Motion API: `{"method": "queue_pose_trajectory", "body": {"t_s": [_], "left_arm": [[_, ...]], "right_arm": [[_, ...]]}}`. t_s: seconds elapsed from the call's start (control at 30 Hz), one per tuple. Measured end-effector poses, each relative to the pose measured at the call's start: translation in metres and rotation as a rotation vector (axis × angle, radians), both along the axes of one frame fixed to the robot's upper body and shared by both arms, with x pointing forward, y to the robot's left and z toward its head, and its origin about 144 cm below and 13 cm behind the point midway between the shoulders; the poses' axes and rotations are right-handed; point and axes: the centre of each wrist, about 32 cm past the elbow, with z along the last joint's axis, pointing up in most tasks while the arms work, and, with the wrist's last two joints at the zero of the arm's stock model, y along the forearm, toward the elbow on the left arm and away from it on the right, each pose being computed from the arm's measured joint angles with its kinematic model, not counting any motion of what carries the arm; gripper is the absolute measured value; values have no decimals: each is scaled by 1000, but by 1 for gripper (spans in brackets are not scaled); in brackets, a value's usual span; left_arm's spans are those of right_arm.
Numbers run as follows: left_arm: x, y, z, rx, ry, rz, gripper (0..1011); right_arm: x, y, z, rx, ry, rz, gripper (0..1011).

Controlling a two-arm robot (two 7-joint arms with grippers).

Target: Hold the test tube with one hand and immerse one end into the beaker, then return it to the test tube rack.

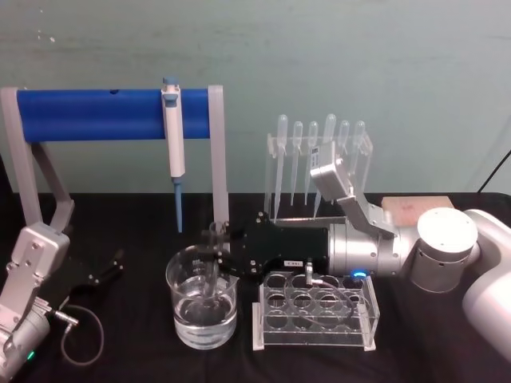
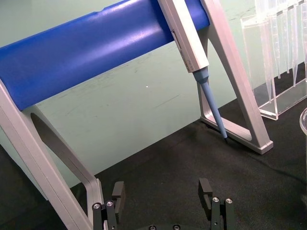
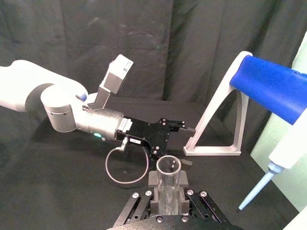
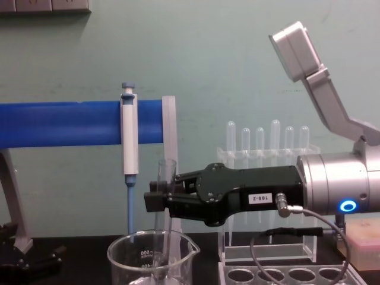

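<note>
Glass test tube (image 4: 167, 169) in beaker (image 4: 122, 261), hand (image 4: 158, 199) gripping

The test tube (image 4: 168, 169) and the beaker (image 1: 180, 307) are of clear glass, smooth and glossy. The rack (image 1: 315, 335) looks like transparent plastic, also shiny. The right gripper (image 1: 217, 254) has a black matt shell, and its wrist (image 1: 363, 249) is of silver metal with a satin finish. The table cover (image 1: 144, 355) is black, matt cloth. The blue bar (image 1: 96, 114) is smooth with a soft sheen, on grey matt legs (image 1: 217, 152).
</note>
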Motion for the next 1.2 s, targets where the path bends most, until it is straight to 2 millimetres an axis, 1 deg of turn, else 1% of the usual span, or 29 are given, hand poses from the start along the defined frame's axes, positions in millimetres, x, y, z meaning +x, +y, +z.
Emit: {"method": "queue_pose_trajectory", "body": {"t_s": [0.37, 1.2], "left_arm": [[0, 0, 0, 0, 0, 0, 1000], [0, 0, 0, 0, 0, 0, 1000]], "right_arm": [[0, 2, -7, -16, 4, 7, 226], [0, 2, -7, -15, 6, 6, 226]]}}
